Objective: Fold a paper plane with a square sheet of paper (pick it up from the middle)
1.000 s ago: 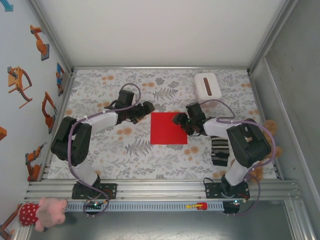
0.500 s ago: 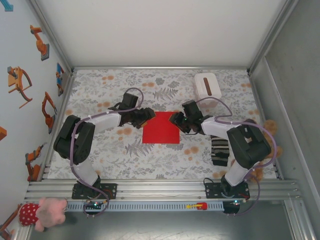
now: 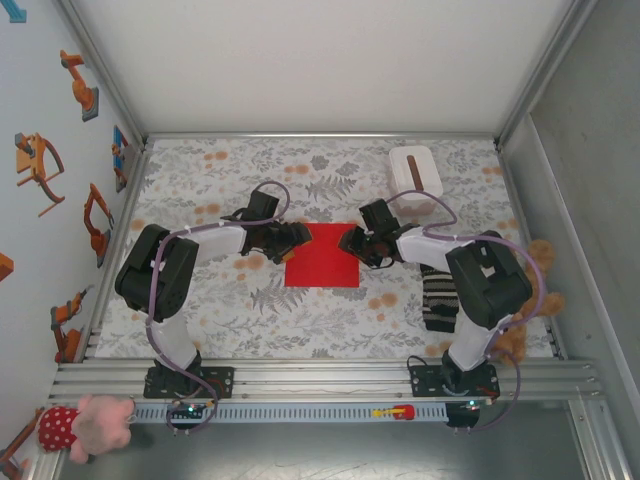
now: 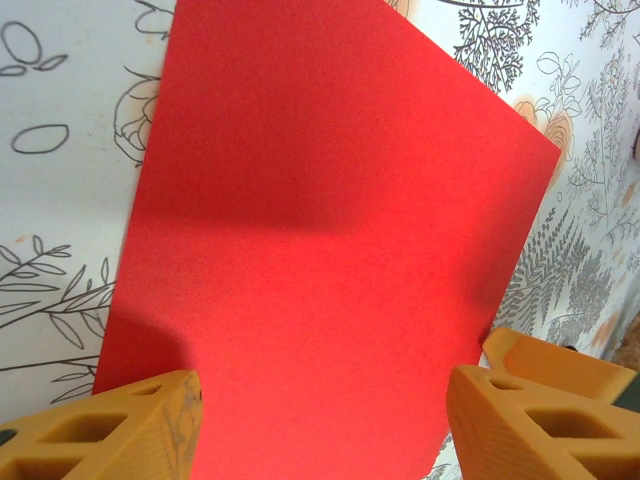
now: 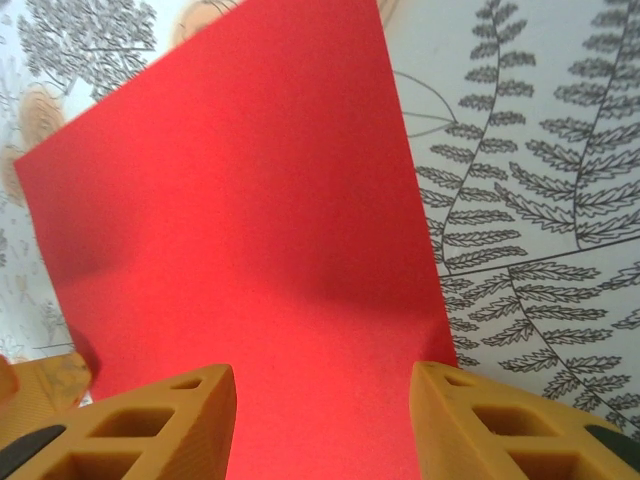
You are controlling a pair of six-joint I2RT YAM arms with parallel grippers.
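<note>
Red paper sheet (image 3: 322,258) lies flat between left gripper (image 3: 296,237) and right gripper (image 3: 349,243).

Floral-print tablecloth (image 3: 200,310), plain white wall (image 3: 320,60), pale wall with orange robot stickers (image 3: 40,160), grey metal panel (image 3: 590,150), aluminium frame rails (image 3: 320,375)

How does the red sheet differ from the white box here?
The square sheet of paper is bright red and plain; the white box has a dark slot on top. The sheet is flat; the box a raised block. The sheet sits between the left hand and right hand; the box is at the far right. Both rest on the table.
</note>
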